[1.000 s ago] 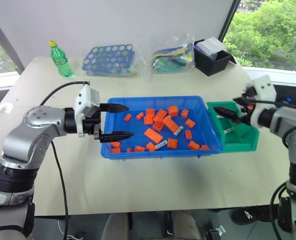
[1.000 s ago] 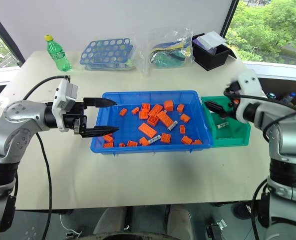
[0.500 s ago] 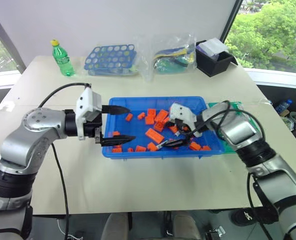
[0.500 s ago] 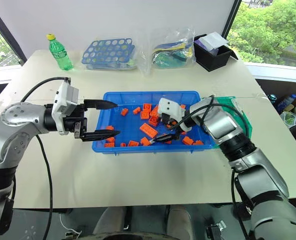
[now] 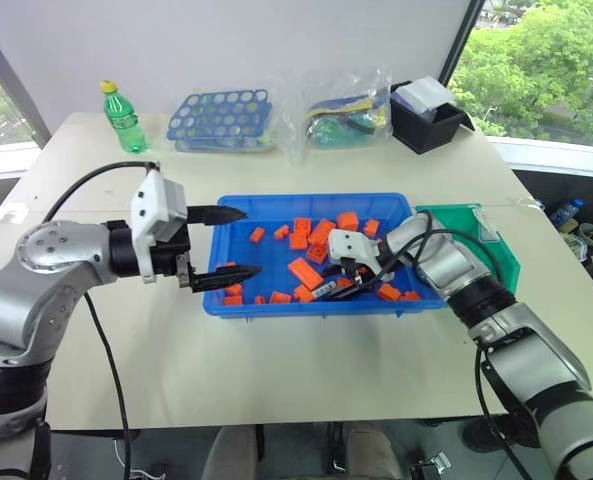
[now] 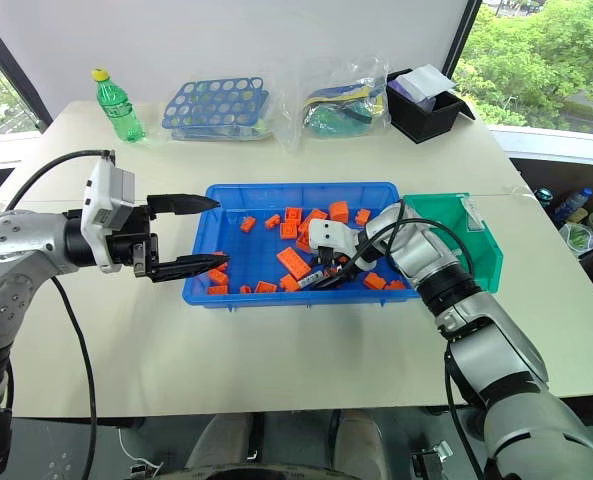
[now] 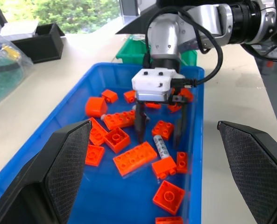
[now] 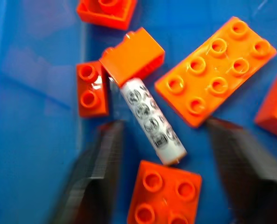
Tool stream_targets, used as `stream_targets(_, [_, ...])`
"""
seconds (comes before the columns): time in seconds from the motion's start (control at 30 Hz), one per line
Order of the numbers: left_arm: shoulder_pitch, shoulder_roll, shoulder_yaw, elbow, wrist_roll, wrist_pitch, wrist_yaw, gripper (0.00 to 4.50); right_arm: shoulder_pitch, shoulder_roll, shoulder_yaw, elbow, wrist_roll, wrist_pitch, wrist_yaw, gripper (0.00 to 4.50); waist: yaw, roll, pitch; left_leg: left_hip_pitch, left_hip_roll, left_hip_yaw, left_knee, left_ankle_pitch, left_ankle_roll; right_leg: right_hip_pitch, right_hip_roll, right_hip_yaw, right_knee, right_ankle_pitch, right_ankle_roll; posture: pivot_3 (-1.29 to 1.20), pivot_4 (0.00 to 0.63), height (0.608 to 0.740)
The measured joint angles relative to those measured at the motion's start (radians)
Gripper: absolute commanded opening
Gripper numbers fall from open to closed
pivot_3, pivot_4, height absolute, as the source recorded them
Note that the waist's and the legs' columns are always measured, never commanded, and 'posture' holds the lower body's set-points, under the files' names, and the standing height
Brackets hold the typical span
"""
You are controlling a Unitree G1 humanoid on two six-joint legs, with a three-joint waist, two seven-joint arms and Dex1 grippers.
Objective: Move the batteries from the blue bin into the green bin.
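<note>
The right hand (image 7: pixel 159 133) reaches down into the blue bin (image 5: pixel 276 205), its fingers parted on either side of a battery (image 7: pixel 160 146) lying flat among orange bricks (image 5: pixel 306 270), not yet clamped. The battery's long axis runs at a slant, more along the fingers than across the gap between them. The left hand (image 5: pixel 231 242) hovers unclenched and empty at the bin's far end, farther off. The green bin (image 5: pixel 496 255) stands just beside.
</note>
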Motion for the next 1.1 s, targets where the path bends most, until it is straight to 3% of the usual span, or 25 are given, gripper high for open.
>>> stream_targets(0.07, [0.0,0.002,0.0,-0.001,-0.002,0.0,-0.002,4.5,0.004,0.0,-0.004,-0.008,0.0,0.01,0.006,0.07,0.0,0.0,0.0,0.0,0.0,0.0,0.0,0.0,0.0,0.0,0.0,0.0,0.0,0.0,0.0,0.0,0.15,0.723])
stream_targets(0.27, [-0.037,-0.001,-0.03,0.029,-0.001,-0.003,-0.028,4.5,0.064,-0.017,-0.083,-0.171,0.039,0.149,-0.026,0.06,0.003,0.0,0.0,0.0,0.0,0.0,0.001,0.0,0.0,0.001,0.0,0.0,0.0,0.0,0.0,0.0,0.15,0.723])
stream_targets(0.47, [-0.066,-0.016,-0.073,0.07,-0.001,-0.006,-0.072,4.5,0.08,-0.078,-0.401,-0.413,0.15,0.422,-0.239,0.06,0.005,-0.001,-0.001,-0.001,0.0,0.0,0.0,0.0,0.0,0.0,0.0,0.0,0.0,0.0,0.0,0.0,0.15,0.723])
stream_targets(0.53, [-0.07,-0.025,-0.084,0.087,0.003,-0.014,-0.084,4.5,0.121,-0.114,-0.544,-0.492,0.177,0.543,-0.345,0.06,0.008,-0.003,-0.002,-0.001,0.0,0.0,0.001,0.0,0.0,-0.001,0.0,0.0,-0.001,0.0,0.0,0.0,0.15,0.723])
stream_targets(0.7, [-0.073,-0.042,-0.101,0.126,0.024,-0.035,-0.102,4.5,0.336,-0.192,-0.763,-0.638,0.186,0.711,-0.509,0.06,0.014,-0.004,-0.002,-0.001,0.0,0.001,0.0,0.0,0.0,0.002,-0.001,0.0,-0.004,0.0,-0.001,0.0,0.15,0.723])
stream_targets(0.8, [-0.084,-0.059,-0.119,0.158,0.037,-0.052,-0.116,4.5,0.462,-0.193,-0.842,-0.672,0.186,0.777,-0.591,0.06,0.017,-0.001,-0.001,-0.001,0.0,0.002,0.0,0.0,0.0,0.001,-0.001,0.0,-0.003,0.0,-0.001,0.0,0.15,0.723])
stream_targets(0.9, [-0.104,-0.064,-0.129,0.18,0.046,-0.06,-0.129,4.5,0.488,-0.19,-0.855,-0.68,0.188,0.798,-0.646,0.06,0.005,-0.001,-0.001,-0.001,0.001,0.002,0.0,0.0,0.0,0.0,0.0,0.0,-0.003,0.0,-0.001,0.0,0.15,0.723])
stream_targets(0.93, [-0.123,-0.069,-0.136,0.187,0.049,-0.066,-0.137,4.5,0.487,-0.183,-0.86,-0.691,0.196,0.801,-0.666,1.09,0.002,-0.001,-0.001,-0.001,0.001,0.002,0.0,0.0,0.0,0.0,0.0,0.0,-0.003,0.0,-0.001,0.0,0.15,0.723])
stream_targets(1.07, [-0.157,-0.079,-0.15,0.203,0.06,-0.073,-0.15,4.5,0.475,-0.173,-0.834,-0.685,0.208,0.793,-0.707,2.95,0.001,-0.001,-0.001,-0.001,0.001,0.002,-0.001,0.0,0.0,0.0,-0.001,0.0,-0.004,0.0,-0.001,0.0,0.15,0.723])
stream_targets(1.1, [-0.158,-0.08,-0.15,0.206,0.064,-0.073,-0.152,4.5,0.467,-0.173,-0.822,-0.676,0.208,0.782,-0.717,2.95,0.001,-0.001,-0.001,-0.001,0.0,0.002,0.0,0.0,0.0,0.0,-0.001,0.0,-0.004,0.0,-0.001,0.0,0.15,0.723])
